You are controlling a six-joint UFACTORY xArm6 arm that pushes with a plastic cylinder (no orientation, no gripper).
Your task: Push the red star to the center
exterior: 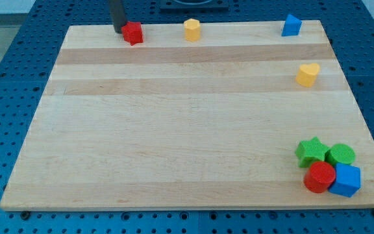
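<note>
The blue cube (347, 180) and red cylinder (319, 177) sit idle at the worktop (174, 143) bottom right, while my tip (119, 30), having no fingers, touches the red star (133, 32) at the top-left edge, on its upper left, placed to shove it centreward.

Eight blocks: two red (133, 32) (319, 177), two yellow (192, 29) (308, 74), two blue (291, 25) (347, 180), two green (311, 151) (340, 155).

Bright, even light from overhead, with soft short shadows under the blocks and pale glare across the wooden board (174, 130); sharp throughout, slightly softer at the top edge around the dark rod (118, 13)
</note>
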